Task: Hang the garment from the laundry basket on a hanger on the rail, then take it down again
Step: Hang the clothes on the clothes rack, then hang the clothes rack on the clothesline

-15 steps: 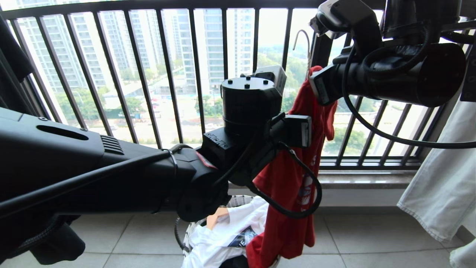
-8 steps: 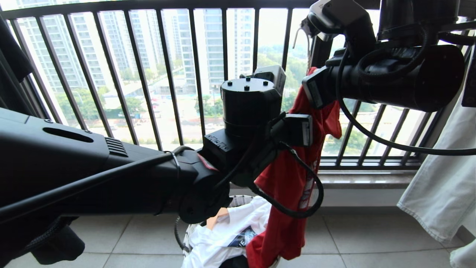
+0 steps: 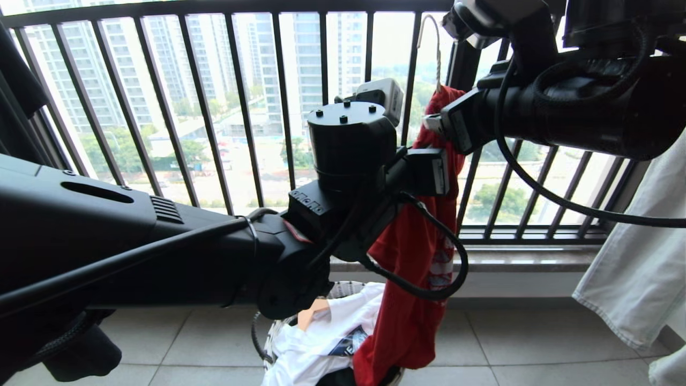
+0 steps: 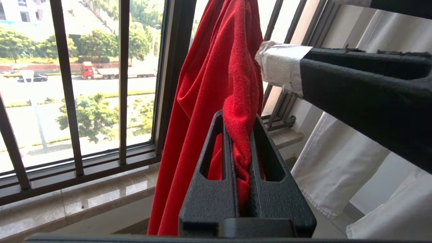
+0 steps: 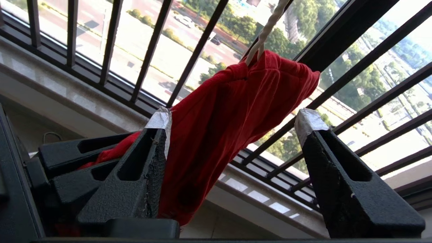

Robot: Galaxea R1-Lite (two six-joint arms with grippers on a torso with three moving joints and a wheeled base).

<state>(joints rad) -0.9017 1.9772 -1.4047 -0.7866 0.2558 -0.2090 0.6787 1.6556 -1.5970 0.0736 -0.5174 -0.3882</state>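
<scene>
The red garment (image 3: 412, 257) hangs bunched from the white wire hanger (image 3: 435, 48), its lower end reaching down to the laundry basket (image 3: 272, 335). My left gripper (image 4: 240, 118) is shut on a fold of the garment (image 4: 209, 77) below the hanger. At the garment's upper part my right gripper (image 5: 234, 118) stands open, with the cloth (image 5: 229, 111) resting against one taped finger (image 5: 161, 121) and the hanger's twisted neck (image 5: 266, 30) just beyond. The same taped finger (image 4: 280, 64) shows in the left wrist view. The rail is out of view.
A black barred window railing (image 3: 284, 96) and a stone sill (image 3: 525, 257) stand right behind the garment. A pale garment (image 3: 643, 257) hangs at the right, a dark one (image 3: 21, 80) at the left. White clothes (image 3: 332, 332) fill the basket on the tiled floor.
My right gripper has opened and let go of the garment's top. The hanger and garment now sit a little higher, and the left wrist has lifted slightly with them.
</scene>
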